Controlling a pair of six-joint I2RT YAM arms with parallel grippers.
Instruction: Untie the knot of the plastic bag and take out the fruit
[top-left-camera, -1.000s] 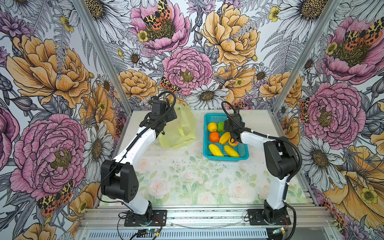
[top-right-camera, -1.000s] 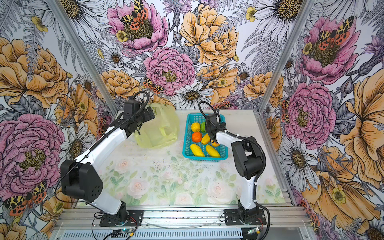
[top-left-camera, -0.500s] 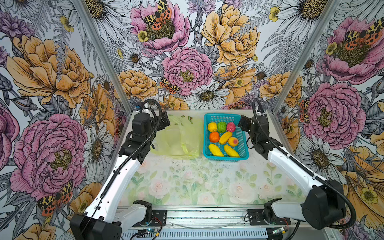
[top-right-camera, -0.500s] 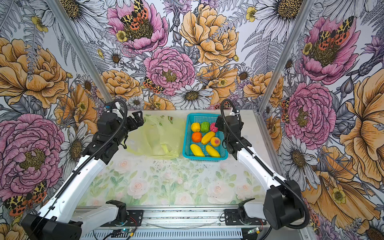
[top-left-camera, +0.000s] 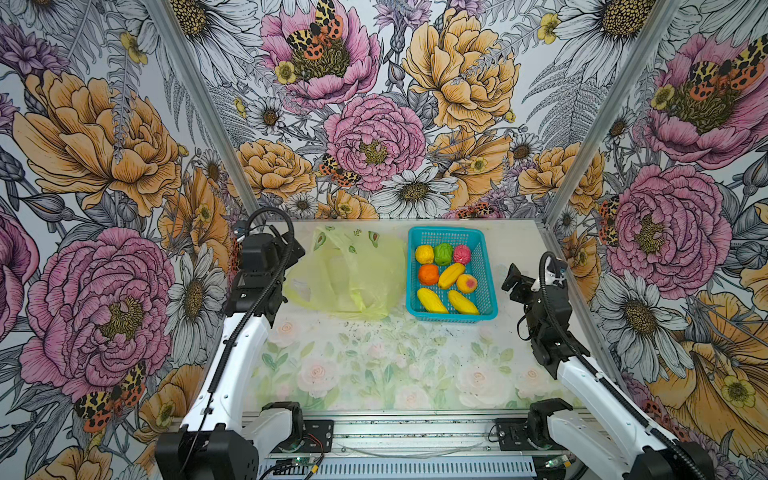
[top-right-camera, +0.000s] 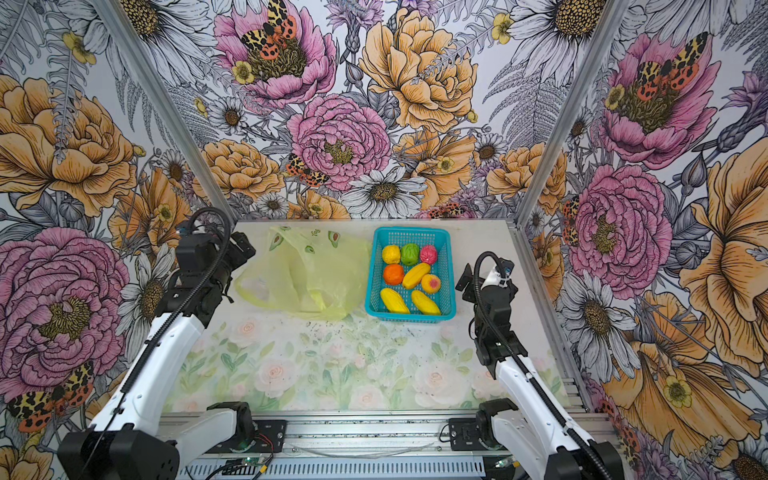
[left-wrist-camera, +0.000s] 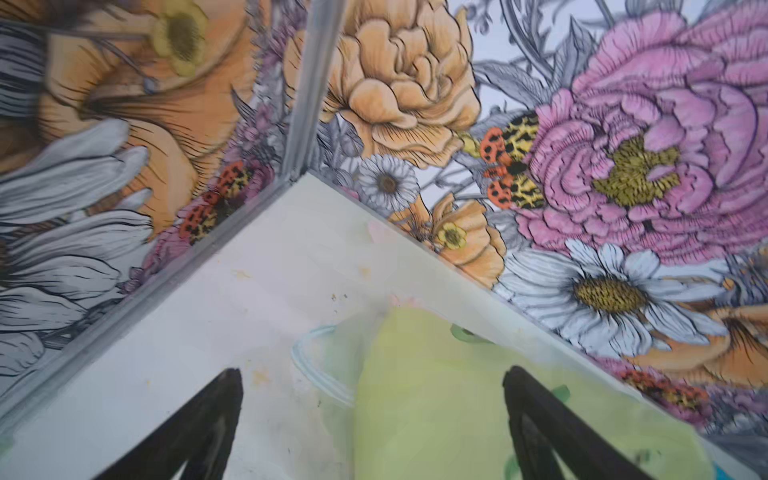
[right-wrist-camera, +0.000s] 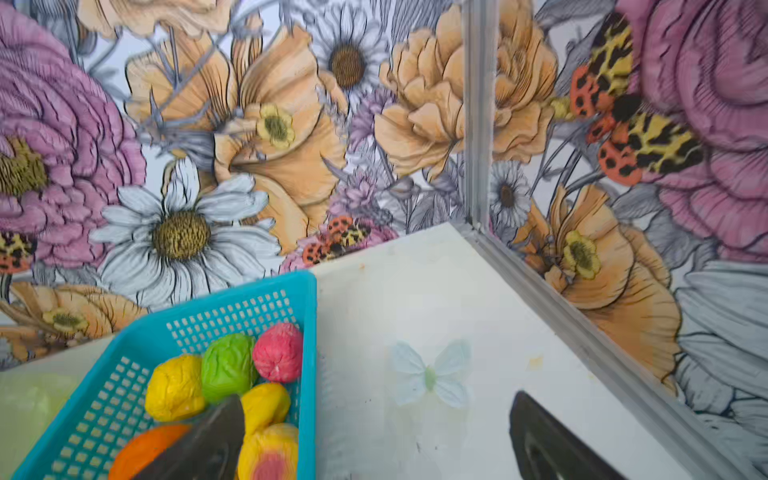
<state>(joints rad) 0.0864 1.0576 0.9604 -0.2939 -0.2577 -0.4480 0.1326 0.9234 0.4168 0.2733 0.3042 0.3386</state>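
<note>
Blurred, cut off in the left wrist view: thin translucent yellow-green plastic bag (left-wrist-camera: 436, 407), slumped flat by the surface's (top-left-camera: 374, 365) far edge, handle loop (top-left-camera: 297, 293) pointing toward the left edge. Insides hard to make out through folds. Beside it, toward the right edge: turquoise perforated plastic basket (top-left-camera: 446, 237) holding eight small toy fruits (top-left-camera: 451, 275), three long yellow ones lying slantwise. Left end effector (top-left-camera: 294, 244) spread wide, gripping nothing, near the bag. Right end effector (top-left-camera: 510, 280) wide, empty, between basket and right edge, one finger (right-wrist-camera: 199, 449) covering some fruits in its wrist view.
</note>
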